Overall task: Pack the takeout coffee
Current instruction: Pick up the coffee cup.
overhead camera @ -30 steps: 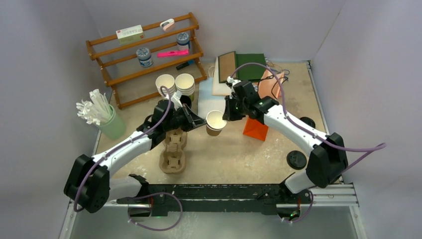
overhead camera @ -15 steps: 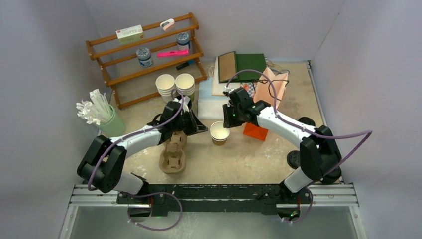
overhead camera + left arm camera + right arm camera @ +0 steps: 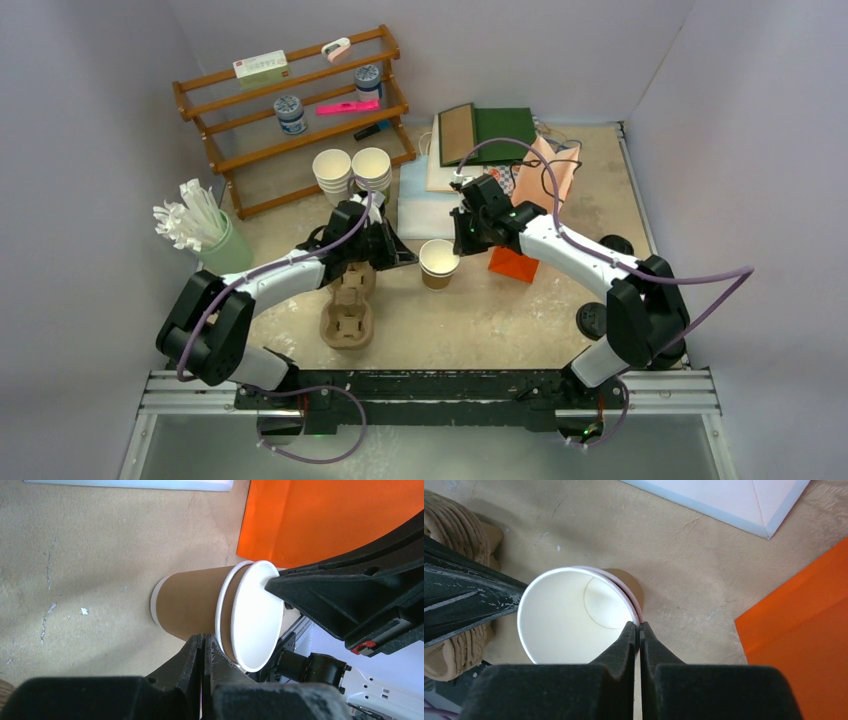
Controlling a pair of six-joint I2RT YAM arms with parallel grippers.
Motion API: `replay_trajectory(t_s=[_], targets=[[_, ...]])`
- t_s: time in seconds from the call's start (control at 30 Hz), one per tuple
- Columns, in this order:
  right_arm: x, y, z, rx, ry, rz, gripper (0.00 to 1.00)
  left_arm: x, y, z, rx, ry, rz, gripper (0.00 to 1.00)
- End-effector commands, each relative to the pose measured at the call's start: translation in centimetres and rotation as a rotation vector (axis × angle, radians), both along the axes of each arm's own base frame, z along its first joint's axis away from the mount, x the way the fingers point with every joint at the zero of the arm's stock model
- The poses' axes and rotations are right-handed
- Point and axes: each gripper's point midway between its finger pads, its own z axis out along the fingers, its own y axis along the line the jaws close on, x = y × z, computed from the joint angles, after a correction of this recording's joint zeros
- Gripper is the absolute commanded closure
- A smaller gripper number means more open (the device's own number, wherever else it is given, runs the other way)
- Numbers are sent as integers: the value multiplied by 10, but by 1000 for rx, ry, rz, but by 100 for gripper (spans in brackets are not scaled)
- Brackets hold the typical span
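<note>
Kraft-paper cup (image 3: 437,262), lidless, was between the two arms, just beside the pulp carrier (image 3: 347,310). The right fingers (image 3: 628,637) were closed on its white rim. The left fingers (image 3: 194,652) were closed too, tips at the opposite edge. A doubled rim suggested two nested cups, and opposed pulls might crush the thin wall or tip it. Whether the left pair actually pinched paper, and whether the base touched the worktop (image 3: 480,310), was hard to tell.

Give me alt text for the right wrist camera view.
The right tool, shut, pinches the near rim of an open brown paper cup standing on the tan table. The left tool meets the rim from the left; an orange sheet lies at right.
</note>
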Motion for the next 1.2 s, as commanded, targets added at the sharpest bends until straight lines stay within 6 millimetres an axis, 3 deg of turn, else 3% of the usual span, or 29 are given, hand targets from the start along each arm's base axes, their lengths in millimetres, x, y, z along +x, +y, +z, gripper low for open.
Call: replay_trajectory(t_s=[0.0,0.13,0.37,0.57,0.8,0.93,1.17], targets=[[1,0,18,5,-26,1,100,8,-9,20,-36,-68,-44,96],[-5,4,22,34,1,6,100,4,-9,20,-49,-60,-54,81],[-5,7,23,48,3,12,100,-1,-13,21,-93,-51,-66,70],[-6,8,25,58,12,-1,100,-4,-10,17,-82,-27,-55,71],[-2,3,37,64,-29,-38,100,0,10,14,37,-43,14,69],[-3,3,36,70,-28,-37,100,-2,5,36,-65,-117,19,62],[-3,6,36,80,-23,-28,100,-9,-9,23,-110,-52,-41,64]])
